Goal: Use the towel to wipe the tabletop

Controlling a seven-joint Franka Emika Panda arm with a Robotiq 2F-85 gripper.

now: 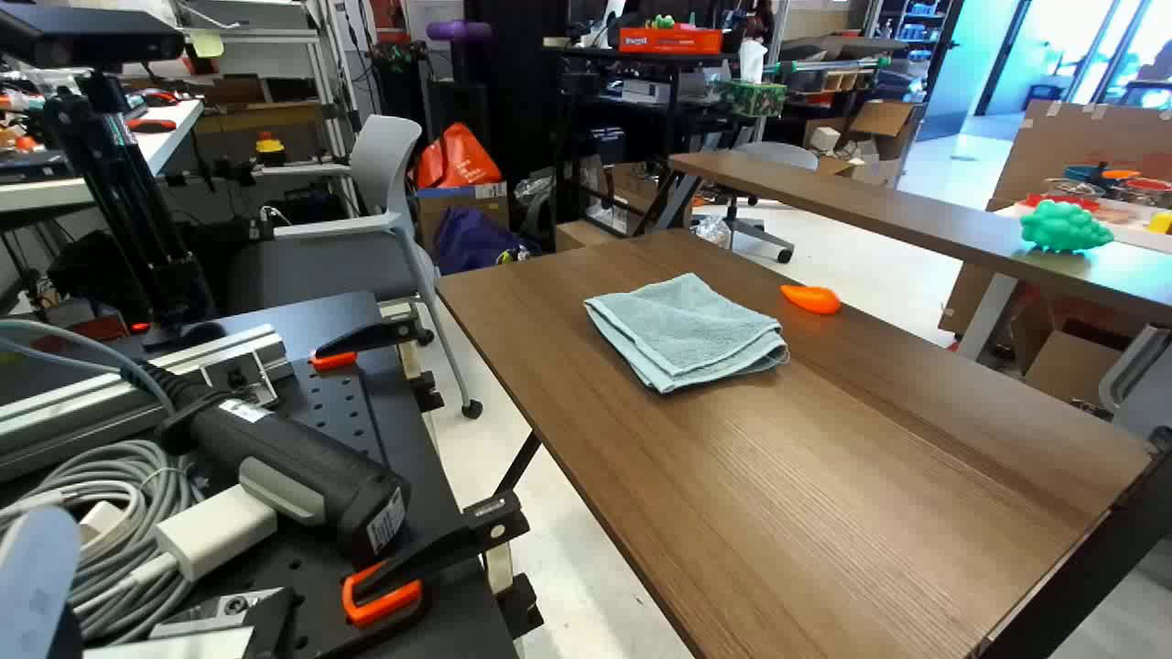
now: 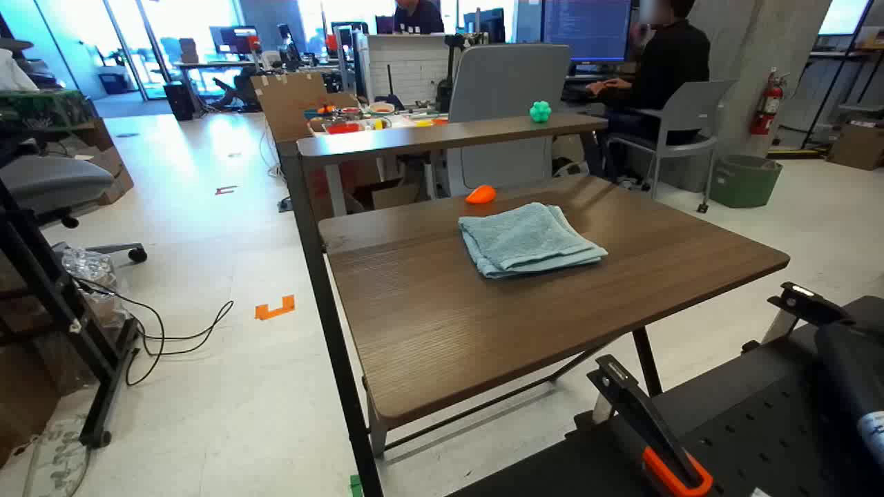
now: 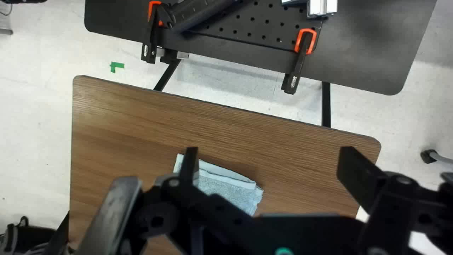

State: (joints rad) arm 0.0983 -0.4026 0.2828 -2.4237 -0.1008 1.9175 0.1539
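Observation:
A light blue-green towel lies folded on the brown wood-grain tabletop. The towel and tabletop show in both exterior views. In the wrist view my gripper is wide open, with nothing between its fingers. It is above the tabletop. The towel is at the lower middle there, below and apart from the gripper. The left finger and gripper body hide part of it. The gripper is out of view in both exterior views.
An orange teardrop-shaped object lies on the tabletop beside the towel. A raised narrow shelf runs along one table edge and bears a green knobby toy. A black bench with orange-handled clamps stands across a gap.

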